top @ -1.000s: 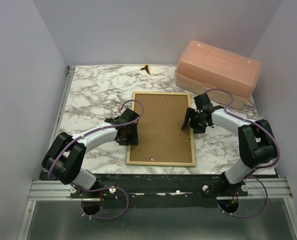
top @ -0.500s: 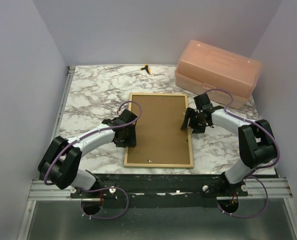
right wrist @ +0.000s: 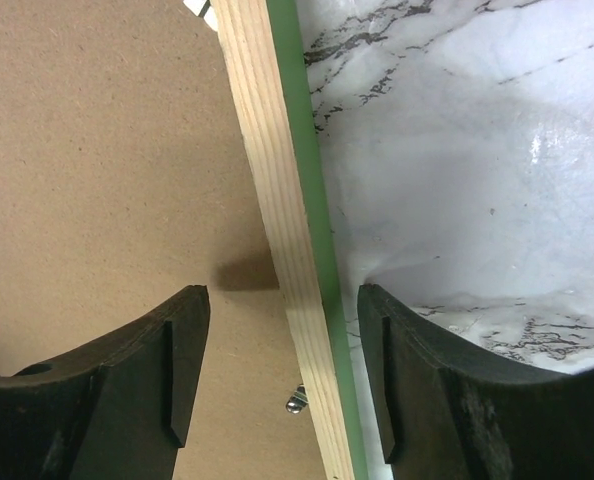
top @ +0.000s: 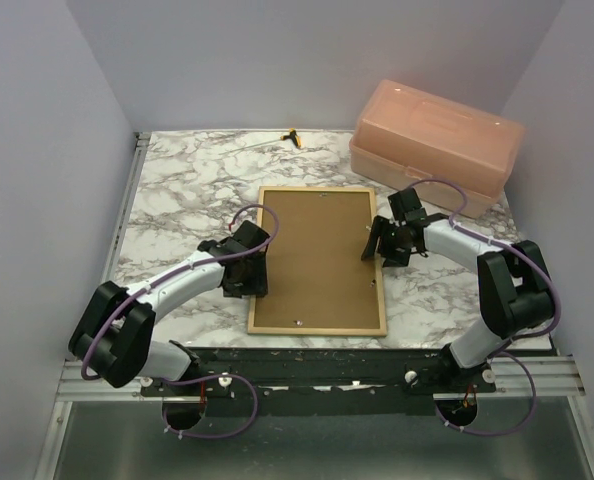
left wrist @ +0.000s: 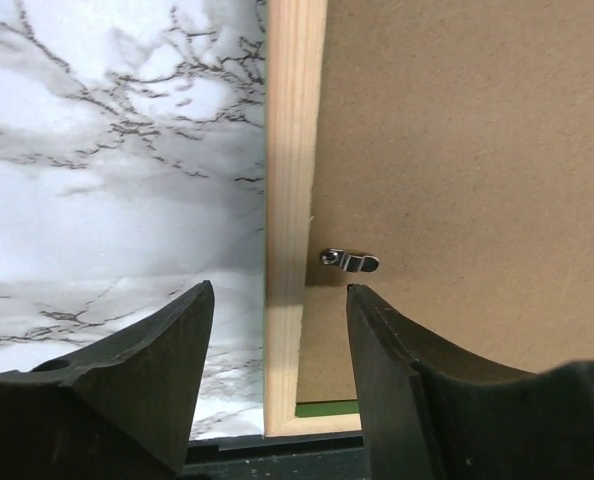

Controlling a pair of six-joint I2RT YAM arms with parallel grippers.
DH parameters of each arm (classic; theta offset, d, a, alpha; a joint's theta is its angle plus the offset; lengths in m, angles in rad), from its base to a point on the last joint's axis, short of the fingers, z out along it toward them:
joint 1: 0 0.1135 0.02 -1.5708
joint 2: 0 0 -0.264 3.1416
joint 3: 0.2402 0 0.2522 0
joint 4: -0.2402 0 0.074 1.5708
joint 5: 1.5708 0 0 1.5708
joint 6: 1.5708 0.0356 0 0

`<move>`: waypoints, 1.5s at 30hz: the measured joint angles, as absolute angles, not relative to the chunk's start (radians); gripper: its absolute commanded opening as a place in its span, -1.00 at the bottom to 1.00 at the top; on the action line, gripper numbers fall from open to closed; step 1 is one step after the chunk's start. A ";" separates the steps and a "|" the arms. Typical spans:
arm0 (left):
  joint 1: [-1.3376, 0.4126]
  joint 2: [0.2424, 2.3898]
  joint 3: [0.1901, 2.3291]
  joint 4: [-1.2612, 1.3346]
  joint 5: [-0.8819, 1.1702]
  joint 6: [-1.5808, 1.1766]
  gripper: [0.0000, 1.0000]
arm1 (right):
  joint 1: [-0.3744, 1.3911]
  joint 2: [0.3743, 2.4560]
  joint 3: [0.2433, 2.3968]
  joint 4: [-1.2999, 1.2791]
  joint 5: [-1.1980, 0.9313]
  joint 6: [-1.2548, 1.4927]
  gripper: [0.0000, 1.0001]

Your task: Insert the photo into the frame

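Note:
The frame lies face down on the marble table, its bare wood back up, with a brown backing panel filling it. The photo is hidden. My left gripper stands open astride the frame's left rail, one finger over the marble and the other over the panel, gripping nothing. A small metal clip sits on the panel just past its fingers. My right gripper is open astride the right rail, whose green outer side shows. Another clip lies between its fingers.
A pink plastic box stands at the back right, close behind the right arm. A small yellow and black object lies at the table's far edge. Grey walls close in the left, right and back sides.
The frame has slid a little to the left with the left gripper. The left jaws have spread wider. The right gripper has stayed put.

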State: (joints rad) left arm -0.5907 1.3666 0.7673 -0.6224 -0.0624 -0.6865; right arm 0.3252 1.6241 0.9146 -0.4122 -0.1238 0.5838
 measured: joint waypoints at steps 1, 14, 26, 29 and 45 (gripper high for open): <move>-0.590 1.363 0.764 -0.628 -0.068 -0.684 0.08 | 0.325 1.622 0.912 -0.411 -0.123 0.584 0.23; -0.590 1.377 0.746 -0.647 -0.083 -0.678 0.05 | 0.326 1.595 0.880 -0.424 -0.084 0.570 -0.93; -0.590 1.428 0.791 -0.666 -0.079 -0.677 0.14 | 0.326 1.590 0.879 -0.422 -0.069 0.517 -0.99; -0.590 1.435 0.795 -0.651 -0.073 -0.678 0.15 | 0.326 1.590 0.879 -0.422 -0.069 0.515 -0.99; -0.577 1.462 0.810 -0.587 -0.069 -0.726 0.04 | 0.326 1.590 0.876 -0.416 -0.069 0.509 -0.99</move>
State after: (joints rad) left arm -0.5770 1.4620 0.8097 -0.5865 -0.0689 -0.7261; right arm 0.3264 1.5902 0.8757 -0.4160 -0.0692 0.5091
